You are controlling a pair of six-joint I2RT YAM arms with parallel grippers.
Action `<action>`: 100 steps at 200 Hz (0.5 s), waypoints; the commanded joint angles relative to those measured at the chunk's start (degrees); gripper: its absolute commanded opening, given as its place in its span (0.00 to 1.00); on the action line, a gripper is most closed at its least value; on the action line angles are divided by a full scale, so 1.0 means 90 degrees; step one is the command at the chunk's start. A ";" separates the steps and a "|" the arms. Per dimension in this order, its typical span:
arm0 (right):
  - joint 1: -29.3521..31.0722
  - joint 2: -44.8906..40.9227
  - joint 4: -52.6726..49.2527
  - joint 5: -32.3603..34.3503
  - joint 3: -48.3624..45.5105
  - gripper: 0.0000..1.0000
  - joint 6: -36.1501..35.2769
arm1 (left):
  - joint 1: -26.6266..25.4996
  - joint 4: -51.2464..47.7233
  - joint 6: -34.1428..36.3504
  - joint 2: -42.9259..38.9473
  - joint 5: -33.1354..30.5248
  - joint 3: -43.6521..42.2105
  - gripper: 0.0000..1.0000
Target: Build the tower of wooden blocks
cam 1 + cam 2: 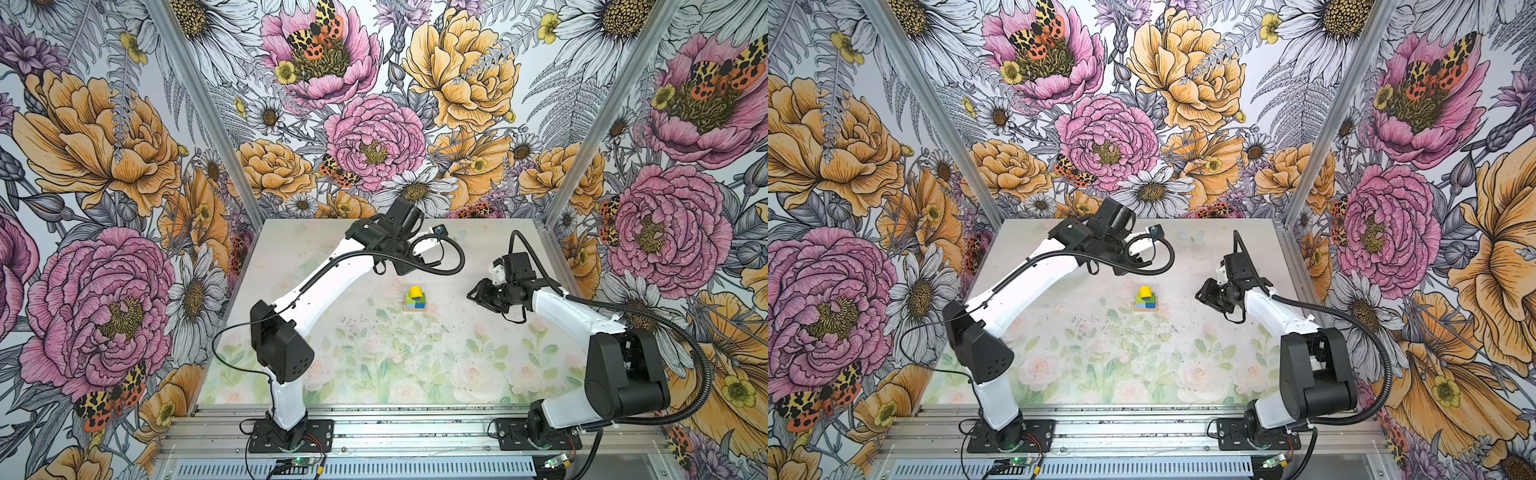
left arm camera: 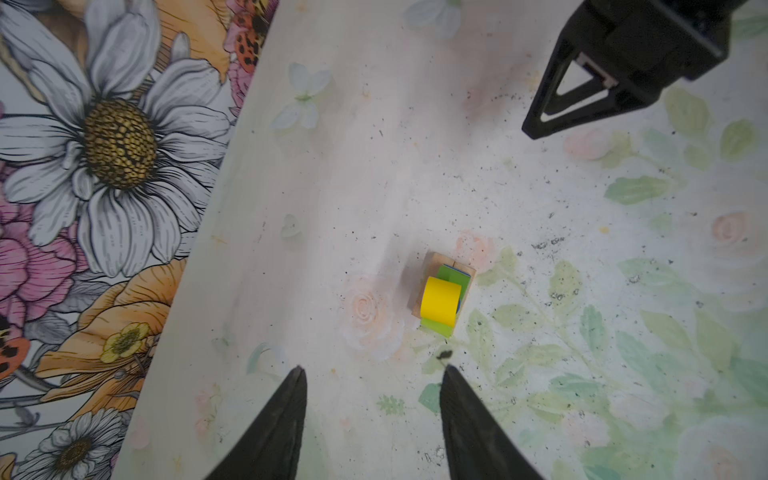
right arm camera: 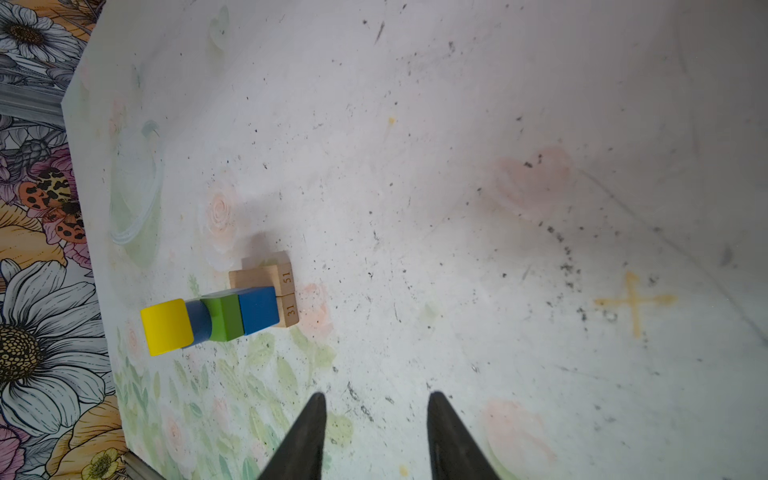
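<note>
The wood block tower (image 1: 415, 299) (image 1: 1146, 300) stands mid-table in both top views. Two tan bars (image 3: 286, 291) marked 51 and 31 lie side by side at its base. Above them come a dark blue cube (image 3: 259, 309), a green cube (image 3: 224, 316), a blue cylinder (image 3: 199, 320) and a yellow half-round (image 3: 166, 326) on top. My left gripper (image 2: 374, 370) hangs open and empty above the table behind the tower (image 2: 442, 297). My right gripper (image 1: 473, 295) (image 3: 376, 399) is open and empty, to the right of the tower and apart from it.
The floral table (image 1: 291, 232) is boxed in by flowered walls on three sides. A yellow cross mark (image 3: 633, 301) is painted on the table on the right arm's side. The left arm's cable loop (image 1: 453, 257) hangs behind the tower.
</note>
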 commanded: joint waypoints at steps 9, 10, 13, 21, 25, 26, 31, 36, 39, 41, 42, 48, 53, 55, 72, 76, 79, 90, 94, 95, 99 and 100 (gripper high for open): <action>-0.0039 -0.0167 0.0058 -0.0072 0.0475 0.43 -0.0015 | 0.0119 0.2074 -0.0789 -0.1458 -0.0277 -0.1298 0.57; -0.0039 -0.0167 0.0053 -0.0077 0.0482 0.43 -0.0013 | 0.0124 0.2168 -0.0818 -0.1517 -0.0284 -0.1369 0.57; -0.0041 -0.0166 0.0050 -0.0081 0.0516 0.43 -0.0023 | 0.0150 0.2463 -0.0913 -0.1694 -0.0304 -0.1549 0.58; -0.0036 -0.0157 0.0033 -0.0100 0.0615 0.43 -0.0037 | 0.0225 0.3226 -0.1216 -0.2131 -0.0345 -0.2172 0.63; -0.0038 -0.0139 0.0019 -0.0126 0.0673 0.43 -0.0038 | 0.0269 0.3607 -0.1396 -0.2379 -0.0365 -0.2464 0.65; -0.0039 -0.0138 0.0019 -0.0128 0.0684 0.43 -0.0044 | 0.0282 0.3696 -0.1444 -0.2436 -0.0372 -0.2533 0.65; -0.0030 -0.0115 0.0009 -0.0154 0.0747 0.43 -0.0037 | 0.0355 0.4143 -0.1680 -0.2687 -0.0387 -0.2889 0.67; -0.0024 -0.0099 -0.0005 -0.0168 0.0827 0.43 -0.0050 | 0.0446 0.4574 -0.2004 -0.2977 -0.0403 -0.3221 0.68; -0.0020 -0.0085 -0.0009 -0.0176 0.0867 0.43 -0.0045 | 0.0496 0.4798 -0.2184 -0.3120 -0.0408 -0.3411 0.69; -0.0019 -0.0080 -0.0013 -0.0178 0.0896 0.43 -0.0056 | 0.0538 0.4932 -0.2324 -0.3211 -0.0406 -0.3530 0.69; -0.0019 -0.0074 -0.0016 -0.0178 0.0908 0.43 -0.0062 | 0.0548 0.4999 -0.2391 -0.3257 -0.0407 -0.3588 0.69; -0.0016 -0.0037 -0.0017 -0.0195 0.0981 0.43 -0.0071 | 0.0680 0.5332 -0.2814 -0.3498 -0.0401 -0.3884 0.69; -0.0005 0.0003 -0.0019 -0.0205 0.1059 0.43 -0.0079 | 0.0791 0.5517 -0.3164 -0.3648 -0.0390 -0.4086 0.70; -0.0003 0.0020 -0.0020 -0.0202 0.1091 0.43 -0.0076 | 0.0844 0.5576 -0.3326 -0.3697 -0.0384 -0.4152 0.70; 0.0010 0.0211 -0.0043 -0.0213 0.1404 0.40 -0.0089 | 0.1202 0.5577 -0.4488 -0.4035 -0.0125 -0.4497 0.69; 0.0024 0.0279 -0.0049 -0.0222 0.1486 0.39 -0.0103 | 0.1245 0.5517 -0.4724 -0.4070 -0.0052 -0.4557 0.69; 0.0034 0.0323 -0.0055 -0.0229 0.1545 0.39 -0.0099 | 0.1286 0.5480 -0.4900 -0.4088 -0.0031 -0.4589 0.69; 0.0090 0.0512 -0.0050 -0.0244 0.1766 0.36 -0.0096 | 0.1325 0.5344 -0.5458 -0.4114 0.0070 -0.4766 0.67; 0.0118 0.0580 -0.0056 -0.0252 0.1850 0.35 -0.0106 | 0.1325 0.5329 -0.5633 -0.4109 0.0139 -0.4857 0.67; 0.0128 0.0602 -0.0053 -0.0254 0.1877 0.35 -0.0107 | 0.1323 0.5329 -0.5672 -0.4102 0.0163 -0.4877 0.67; 0.0152 0.0667 -0.0051 -0.0269 0.1969 0.35 -0.0115 | 0.1322 0.5333 -0.5798 -0.4092 0.0287 -0.4964 0.67; 0.0159 0.0690 -0.0050 -0.0268 0.1986 0.35 -0.0117 | 0.1326 0.5336 -0.5832 -0.4088 0.0325 -0.4974 0.67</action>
